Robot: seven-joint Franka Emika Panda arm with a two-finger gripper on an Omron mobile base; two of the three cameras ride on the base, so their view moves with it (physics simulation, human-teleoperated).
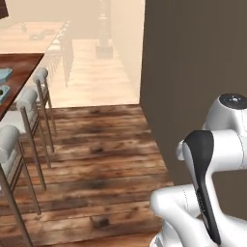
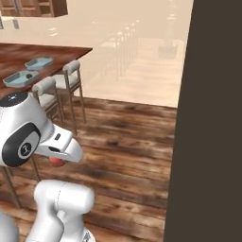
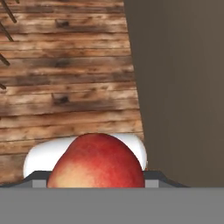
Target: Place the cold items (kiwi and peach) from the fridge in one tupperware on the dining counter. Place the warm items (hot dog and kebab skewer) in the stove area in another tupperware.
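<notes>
My gripper point(image 3: 98, 186) is closed around the round orange-red peach point(image 3: 97, 161), carried above the wood-plank floor point(image 3: 65, 87); light, smooth, probably bruisable, so I judge a gentle grip across its widest middle best.

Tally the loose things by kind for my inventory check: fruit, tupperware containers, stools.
Peach, in the gripper: 1
Dark fruit in the nearer tupperware, likely the kiwi: 1
Tupperware containers on the dining counter: 2
Stools: 3
Total: 7
</notes>
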